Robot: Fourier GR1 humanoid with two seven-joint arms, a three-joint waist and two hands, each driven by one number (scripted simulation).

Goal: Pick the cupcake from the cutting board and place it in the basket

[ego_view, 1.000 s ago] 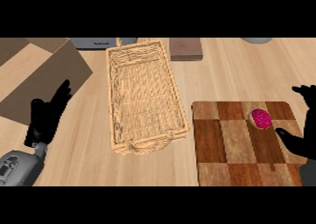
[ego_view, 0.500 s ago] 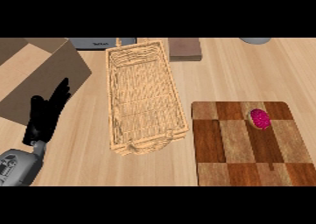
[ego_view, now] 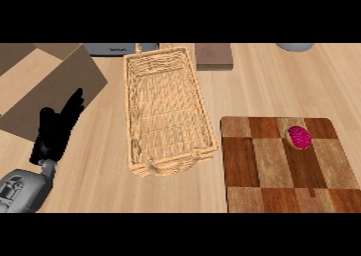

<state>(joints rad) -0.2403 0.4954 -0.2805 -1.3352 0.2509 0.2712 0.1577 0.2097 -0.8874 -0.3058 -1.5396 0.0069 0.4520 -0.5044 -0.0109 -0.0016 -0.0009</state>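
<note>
Plainly, the cupcake (ego_view: pixel 299 137) lay on the cutting board (ego_view: pixel 264 175), up toward the board's one o'clock corner and near its three o'clock edge, with nothing holding it. The basket (ego_view: pixel 167 166) stood just beside the board at its nine to ten o'clock, its length running twelve to six. Farther out at nine o'clock, the left hand (ego_view: pixel 56 134) rested over the tabletop (ego_view: pixel 102 190), fingers straight and pointing toward twelve, holding nothing. The right hand showed nowhere, so we could not tell its state.

We judged the main risk to lie in the first contact. The cupcake was small and rounded, and a finger landing off-centre could roll it toward three o'clock and off the board. The left hand would have had to reach across the basket, and its forearm might shove the basket. On the carry toward nine o'clock, a low path could catch the basket's raised wall. An early release would leave the cupcake in the gap between board and basket.
</note>
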